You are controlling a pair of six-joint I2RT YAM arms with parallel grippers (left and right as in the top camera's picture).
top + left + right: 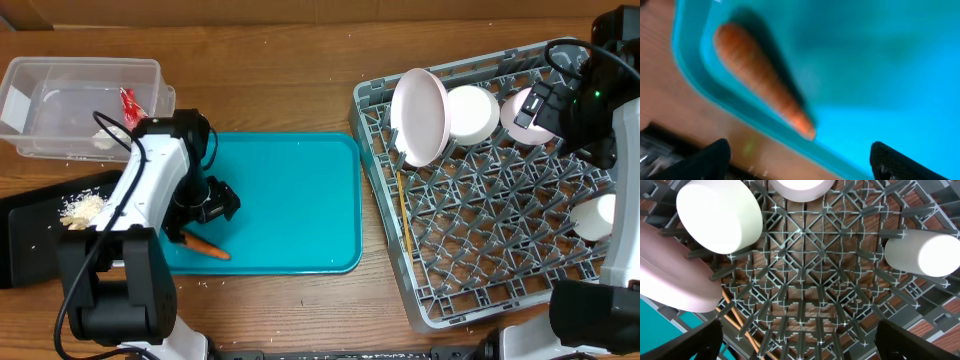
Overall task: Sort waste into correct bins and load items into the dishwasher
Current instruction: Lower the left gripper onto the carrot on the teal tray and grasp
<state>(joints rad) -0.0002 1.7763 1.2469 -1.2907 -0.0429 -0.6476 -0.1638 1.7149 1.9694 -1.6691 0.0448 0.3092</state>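
Observation:
A small orange carrot point(205, 246) point(765, 82) lies in the front left corner of the teal tray point(290, 200) point(880, 65). My left gripper point(203, 215) point(800, 165) hovers just above it, open and holding nothing. In the clear tub point(80, 105) are a red wrapper point(130, 103) and a whitish scrap point(103, 140). Beige food bits point(82, 208) sit on the black tray point(30, 235). The grey dish rack point(480, 200) point(815, 280) holds a plate point(420, 115) point(670, 275), two bowls point(470, 112) point(720, 215), a cup point(597, 217) point(922, 255) and chopsticks point(402, 210) point(735, 315). Above the rack my right gripper point(548, 108) point(800, 340) stands open and empty.
White crumbs dot the wooden table beside the black tray and in front of the teal tray. The teal tray fills the space between the bins on the left and the rack on the right. The left arm's base stands at the front left.

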